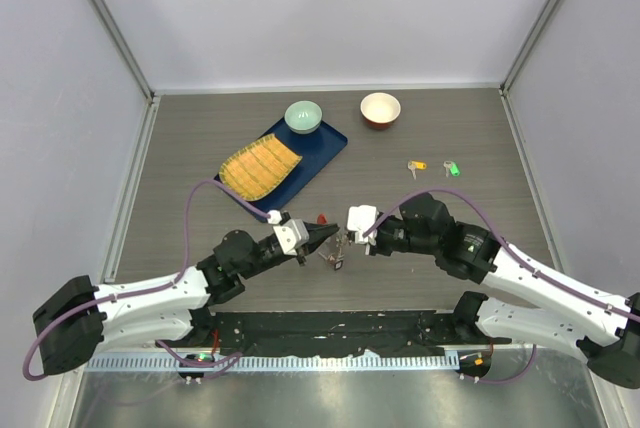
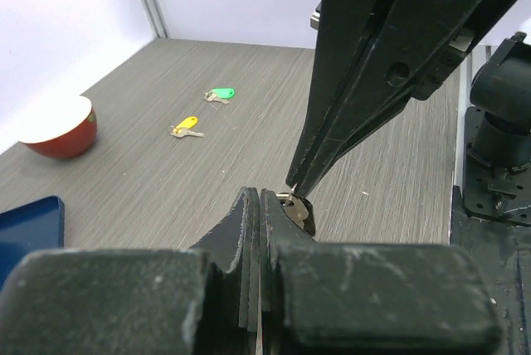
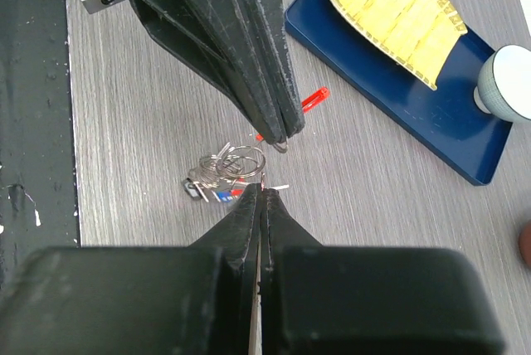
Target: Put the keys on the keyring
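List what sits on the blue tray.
A yellow slatted mat and a pale green bowl sit on the blue tray; anything beneath them is covered.

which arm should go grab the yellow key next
Right, probably. The yellow key lies on the table's right side, nearer the right gripper than the left gripper, both shut at the keyring.

I'm looking at a dark wood-grain table (image 1: pixel 200 138) with a blue tray (image 1: pixel 325 145) lying askew, left of centre toward the far edge. A red bowl (image 1: pixel 380 109) sits just right of it, close to the far edge. A yellow key (image 1: pixel 416 166) and a green key (image 1: pixel 452 169) lie side by side toward the right edge, and the keyring (image 1: pixel 333 253) is held up in the air over mid-table nearer the near edge.
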Robot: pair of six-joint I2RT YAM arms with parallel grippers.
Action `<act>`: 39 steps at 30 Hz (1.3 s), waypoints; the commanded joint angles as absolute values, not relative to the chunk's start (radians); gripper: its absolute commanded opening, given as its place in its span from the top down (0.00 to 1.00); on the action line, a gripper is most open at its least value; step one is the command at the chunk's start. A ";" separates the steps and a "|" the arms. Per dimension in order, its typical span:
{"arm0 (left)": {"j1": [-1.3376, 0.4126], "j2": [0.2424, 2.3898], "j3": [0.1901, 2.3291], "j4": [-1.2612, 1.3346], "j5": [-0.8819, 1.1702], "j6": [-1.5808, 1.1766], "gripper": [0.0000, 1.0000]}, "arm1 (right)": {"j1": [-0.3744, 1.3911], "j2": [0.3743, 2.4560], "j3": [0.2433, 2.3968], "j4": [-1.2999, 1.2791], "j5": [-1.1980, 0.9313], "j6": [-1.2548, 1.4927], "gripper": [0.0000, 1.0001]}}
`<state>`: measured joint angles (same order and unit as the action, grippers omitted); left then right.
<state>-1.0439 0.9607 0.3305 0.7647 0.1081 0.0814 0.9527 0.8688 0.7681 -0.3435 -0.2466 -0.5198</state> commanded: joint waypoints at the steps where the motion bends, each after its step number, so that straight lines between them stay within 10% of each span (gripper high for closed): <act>1: -1.037 0.959 0.325 0.908 0.156 0.072 1.00 | 0.950 0.848 0.773 -0.281 -0.241 -0.506 0.99; 39: -1.022 0.960 0.324 0.925 0.247 0.112 1.00 | 0.857 0.848 0.788 -0.317 -0.476 -0.506 0.99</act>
